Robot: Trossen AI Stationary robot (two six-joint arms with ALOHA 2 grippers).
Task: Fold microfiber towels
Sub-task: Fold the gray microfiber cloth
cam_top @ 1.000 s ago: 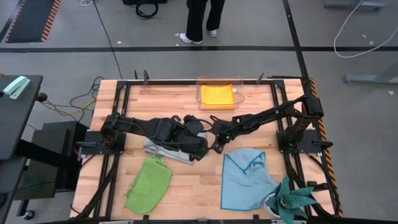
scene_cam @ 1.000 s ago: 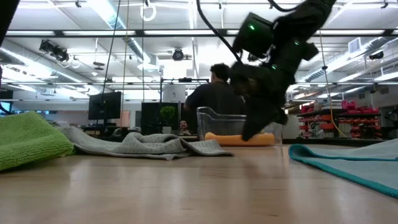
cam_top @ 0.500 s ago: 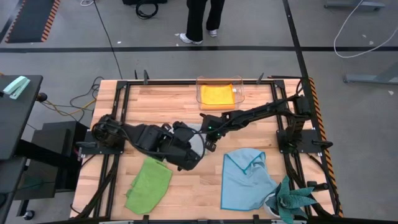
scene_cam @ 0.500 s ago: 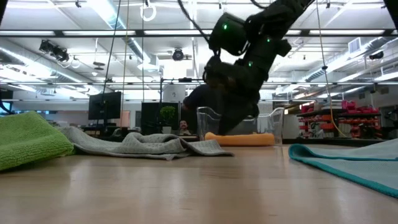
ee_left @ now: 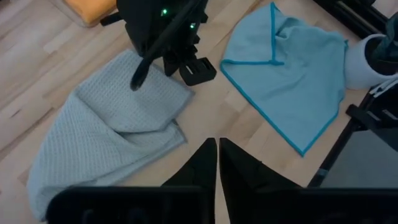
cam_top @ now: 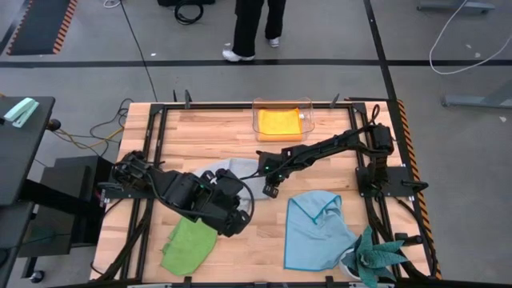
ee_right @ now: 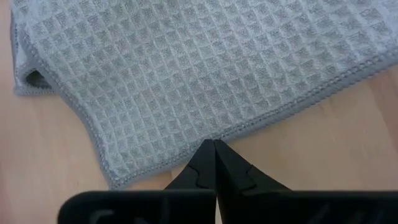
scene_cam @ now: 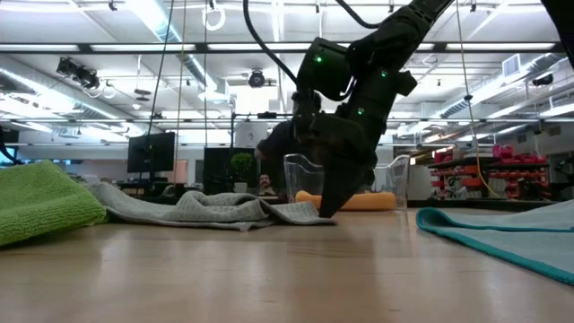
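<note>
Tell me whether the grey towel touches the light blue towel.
Apart. The left wrist view shows bare wood between the grey towel and the light blue towel.

wood table (cam_top: 200, 132) | grey towel (ee_left: 112, 134) | green towel (cam_top: 188, 244) | blue towel (cam_top: 312, 228) | clear box (cam_top: 282, 119)

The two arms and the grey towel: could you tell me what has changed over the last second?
The left gripper has drawn back toward the near left, off the grey towel. The right gripper has swung left and come down to the towel's edge, fingers shut, gripping nothing visible. The orange-yellow towel in the clear box, the lime green towel and the light blue towel stayed put.
</note>
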